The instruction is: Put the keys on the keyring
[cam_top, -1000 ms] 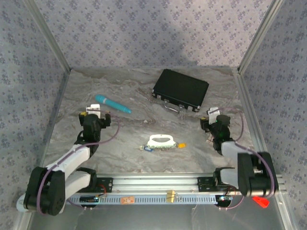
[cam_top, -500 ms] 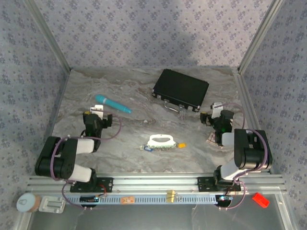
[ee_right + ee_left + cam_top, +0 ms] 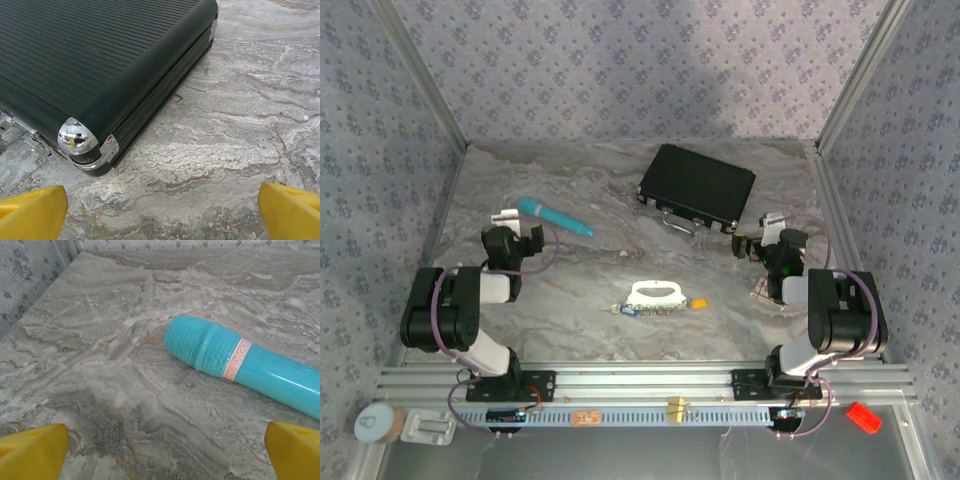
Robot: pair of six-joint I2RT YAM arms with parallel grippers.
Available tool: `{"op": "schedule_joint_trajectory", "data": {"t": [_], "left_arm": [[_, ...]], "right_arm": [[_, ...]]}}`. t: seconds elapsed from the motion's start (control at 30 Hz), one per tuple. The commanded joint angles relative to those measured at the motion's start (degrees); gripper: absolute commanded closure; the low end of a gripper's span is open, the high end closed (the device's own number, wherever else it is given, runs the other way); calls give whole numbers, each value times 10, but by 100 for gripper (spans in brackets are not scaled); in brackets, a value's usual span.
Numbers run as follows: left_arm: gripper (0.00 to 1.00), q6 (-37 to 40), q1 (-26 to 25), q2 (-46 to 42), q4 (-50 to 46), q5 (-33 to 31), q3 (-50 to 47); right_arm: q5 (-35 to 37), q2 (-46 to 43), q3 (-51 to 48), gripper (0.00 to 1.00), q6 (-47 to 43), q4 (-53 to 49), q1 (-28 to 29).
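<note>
**Teal and black clutter: 2 hazards**

The left gripper, jaws apart and empty, is aimed at the teal toy microphone; it could be grabbed wrongly. The keyring and keys lie mid-table, untouched. The right gripper, jaws wide, faces the black case; its corner could be struck.

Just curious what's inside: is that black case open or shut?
Shut: the black case lies flat, its lid meeting the base along a closed seam.
</note>
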Motion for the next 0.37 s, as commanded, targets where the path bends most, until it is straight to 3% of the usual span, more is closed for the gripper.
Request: {"op": "schedule_joint_trajectory", "data": {"t": [0.0, 0.33], "left_arm": [[0, -12, 2, -7, -5, 13, 9], [0, -13, 3, -6, -5, 19, 9]], "right_arm": [[3, 0, 12, 1, 4, 11, 2], [46, -1, 15, 1, 7, 6, 13]]}}
